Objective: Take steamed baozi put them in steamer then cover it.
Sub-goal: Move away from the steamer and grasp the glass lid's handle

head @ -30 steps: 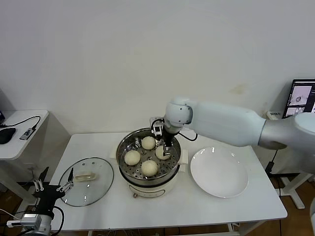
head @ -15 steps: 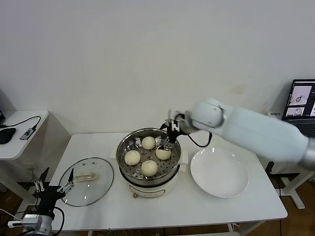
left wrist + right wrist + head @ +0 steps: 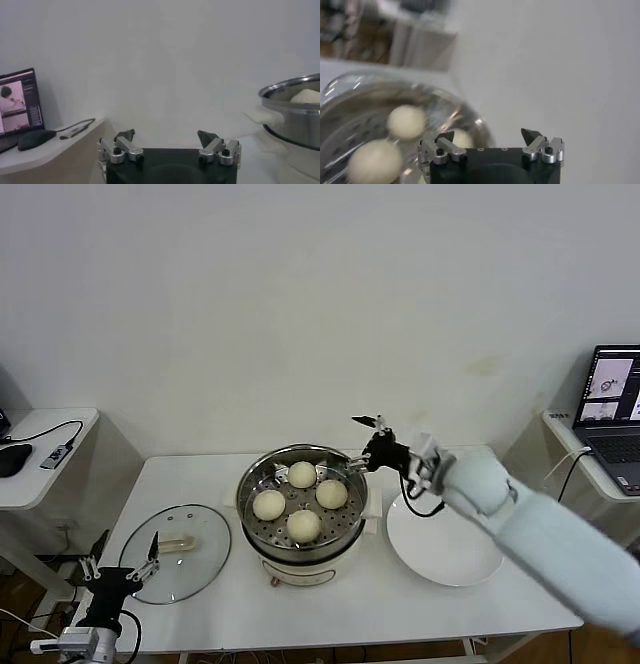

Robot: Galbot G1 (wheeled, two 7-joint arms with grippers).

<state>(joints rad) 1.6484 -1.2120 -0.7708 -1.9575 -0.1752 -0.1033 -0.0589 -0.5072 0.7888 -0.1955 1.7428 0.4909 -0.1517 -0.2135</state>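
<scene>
Head view: four buns (image 3: 301, 500) sit on the perforated tray inside the steel steamer (image 3: 252, 524), mid-table. None is left on the white plate (image 3: 445, 536) just to the steamer's right. The glass lid (image 3: 176, 550) lies flat on the table to the steamer's left, cream handle up. The right gripper (image 3: 372, 442) hangs above the steamer's right rim, between pot and plate, jaws spread wide, holding nothing. The left gripper (image 3: 120, 567) is low at the table's front-left edge, beside the lid, also wide open and empty.

Left wrist view: both fingers of the left gripper (image 3: 167, 138) stand far apart with nothing between them. The steamer's rim (image 3: 295, 107) shows off to one side with a bun top peeking over it. The lid is not in this view.

Right wrist view: the right gripper (image 3: 489, 137) is spread, empty, over the steamer's edge, with three buns (image 3: 406, 121) blurry below.

Judgement: loading looks finished, so covering is the step in hand. The left gripper is nearest the lid. It should come down over the cream handle, close across its narrow side, lift straight so the rim clears the table, then carry level and lower it centred on the pot. The right arm should be clear of the rim first, or the lid may knock it.
</scene>
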